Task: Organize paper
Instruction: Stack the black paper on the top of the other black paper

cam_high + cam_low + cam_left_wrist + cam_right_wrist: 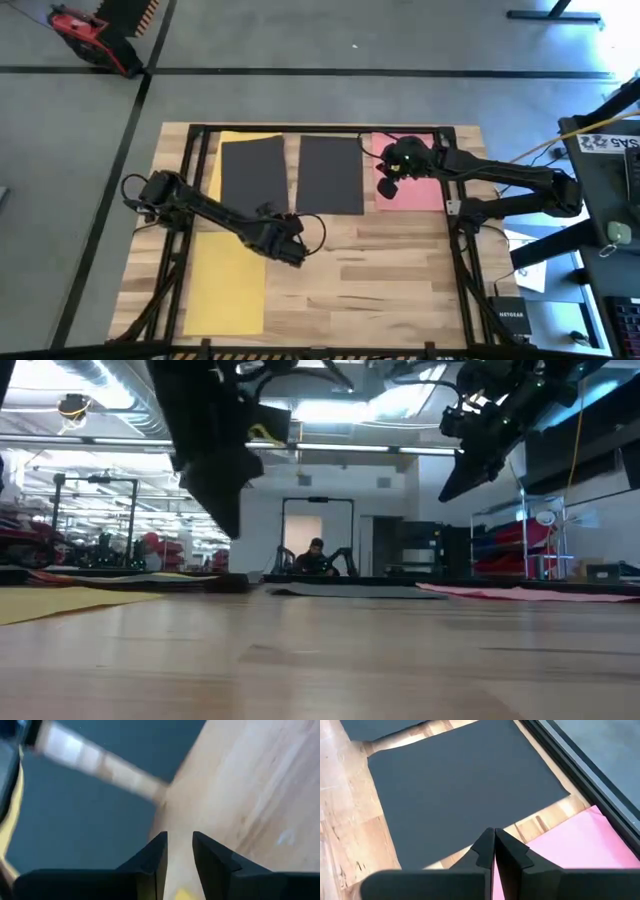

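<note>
Several sheets of paper lie flat on the wooden table. Two yellow sheets run down the left side, with a black sheet (252,172) over the far one. A second black sheet (330,175) lies at the far middle, and a pink sheet (418,190) at the far right. My left gripper (293,252) hovers above bare wood just right of the near yellow sheet, its fingers (179,840) a narrow gap apart with nothing between them. My right gripper (387,186) is shut (494,832) and raised over the pink sheet's left edge (580,840).
Bare wood (380,290) takes up the near middle and right of the table. Dark frame rails (455,240) run along the table's sides. A red tool (85,30) lies on the floor beyond. A person (316,555) sits far off in the room.
</note>
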